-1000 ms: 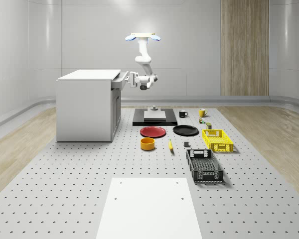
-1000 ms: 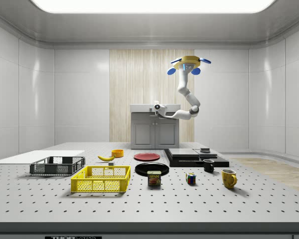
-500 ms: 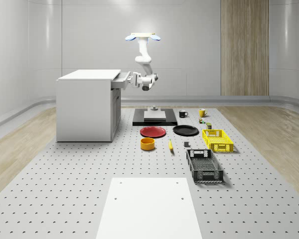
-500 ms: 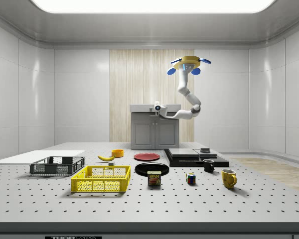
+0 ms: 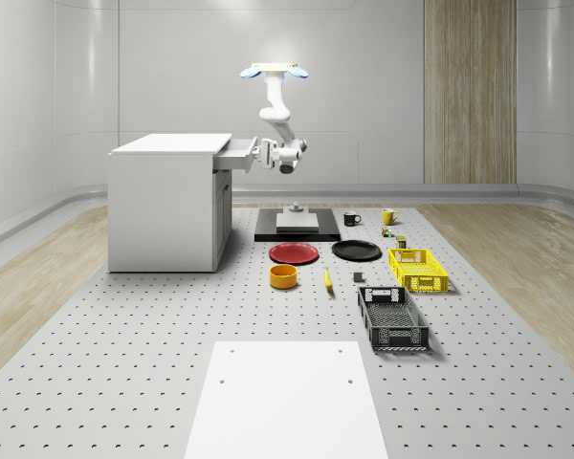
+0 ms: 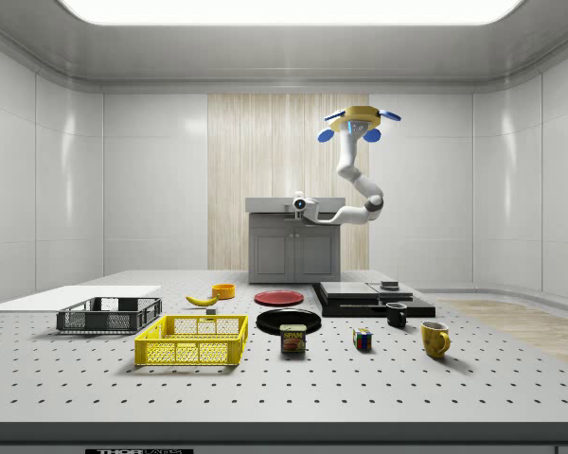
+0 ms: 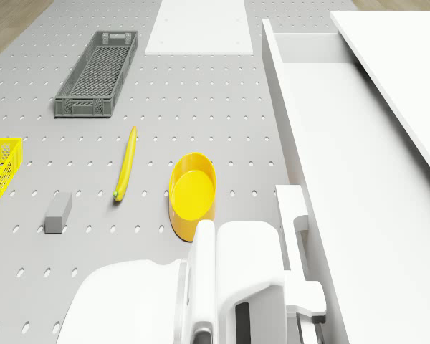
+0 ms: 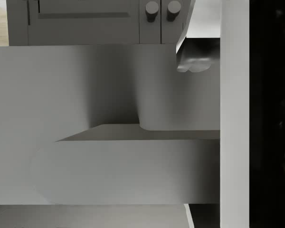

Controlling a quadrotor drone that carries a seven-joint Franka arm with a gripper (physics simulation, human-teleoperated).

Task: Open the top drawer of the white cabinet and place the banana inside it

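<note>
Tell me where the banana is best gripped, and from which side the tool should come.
Probably its thicker middle, from straight above: the banana lies flat and slender on the table, with free space on both long sides, between the yellow bowl and the small grey block.

A simulated lab: perforated optical-bench floor (image 5: 124,363), bare white panelled walls (image 5: 172,67).

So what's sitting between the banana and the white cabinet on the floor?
The yellow bowl lies between the banana and the white cabinet in the drone view, apart from both. The rest of that stretch is bare pegboard.
</note>
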